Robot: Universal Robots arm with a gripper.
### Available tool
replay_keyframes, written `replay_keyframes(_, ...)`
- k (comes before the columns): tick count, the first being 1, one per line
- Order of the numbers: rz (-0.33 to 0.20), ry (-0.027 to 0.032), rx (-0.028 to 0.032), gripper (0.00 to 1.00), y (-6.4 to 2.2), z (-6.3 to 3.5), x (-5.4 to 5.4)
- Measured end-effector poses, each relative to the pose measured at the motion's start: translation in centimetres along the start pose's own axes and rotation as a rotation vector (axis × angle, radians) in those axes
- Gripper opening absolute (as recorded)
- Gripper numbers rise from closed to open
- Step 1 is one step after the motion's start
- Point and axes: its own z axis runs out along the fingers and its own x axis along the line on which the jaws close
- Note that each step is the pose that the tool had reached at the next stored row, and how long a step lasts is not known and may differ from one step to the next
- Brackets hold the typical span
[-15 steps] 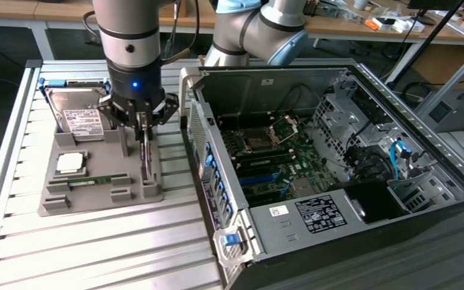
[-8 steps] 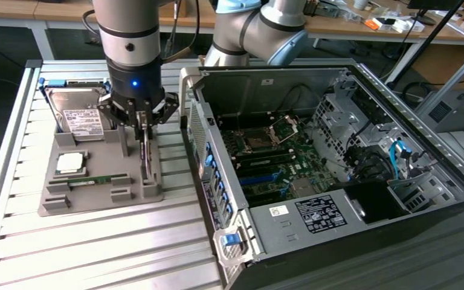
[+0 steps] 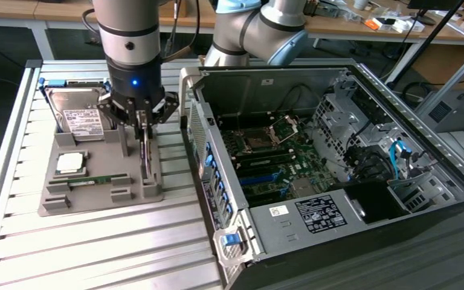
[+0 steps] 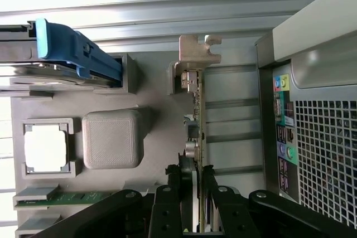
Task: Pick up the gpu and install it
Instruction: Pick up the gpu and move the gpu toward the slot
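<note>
The gpu is standing on edge in a slot of the grey tray, along the side of the tray nearest the case; the gripper is hanging straight above it, jaws drawn in narrow on the card's top edge, one finger lying against each face; whether the card is lifting clear of its slot cannot be told. In the wrist view the gpu is showing edge-on, its silver bracket sitting at the end away from the fingers; the gripper is clasping the card between them, with the case and its rear ports running alongside.

The table, made of aluminium slats, is carrying everything; the case is lying on its side on the exterior view's right, open, its motherboard facing up. The arm is standing vertical over the tray. The tray is lying flat just beside the case, on the exterior view's left. A silver drive with a white label is sitting at the tray's far end, in a blue carrier. A CPU is resting in a square pocket near the tray's middle; a RAM stick is lying just beyond it, toward the near end.
</note>
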Motion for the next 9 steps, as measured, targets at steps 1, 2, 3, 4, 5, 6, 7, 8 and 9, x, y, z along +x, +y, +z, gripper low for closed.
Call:
replay_keyframes(1, 0.0, 0.0, -0.0001, 0.27, 0.0, -0.03, 0.0)
replay_keyframes(2, 0.0, 0.0, 0.0, 0.27, 0.0, -0.06, 0.0)
replay_keyframes(3, 0.0, 0.0, -0.0001, 0.27, 0.0, -0.1, 0.0)
replay_keyframes(4, 0.0, -0.0001, -0.0002, 0.27, 0.01, -0.12, 0.0)
replay_keyframes(5, 0.0, -0.0001, -0.0001, 0.27, 0.01, -0.15, -0.01)
replay_keyframes(6, 0.0, 0.0, -0.0001, 0.27, 0.01, -0.19, 0.0)
replay_keyframes(7, 0.0, 0.0, -0.0001, 0.27, 0.01, -0.21, -0.01)
replay_keyframes(8, 0.0, 0.0, 0.0, 0.27, 0.01, -0.24, -0.01)
replay_keyframes(9, 0.0, 0.0, -0.0001, 0.27, 0.01, -0.25, 0.0)
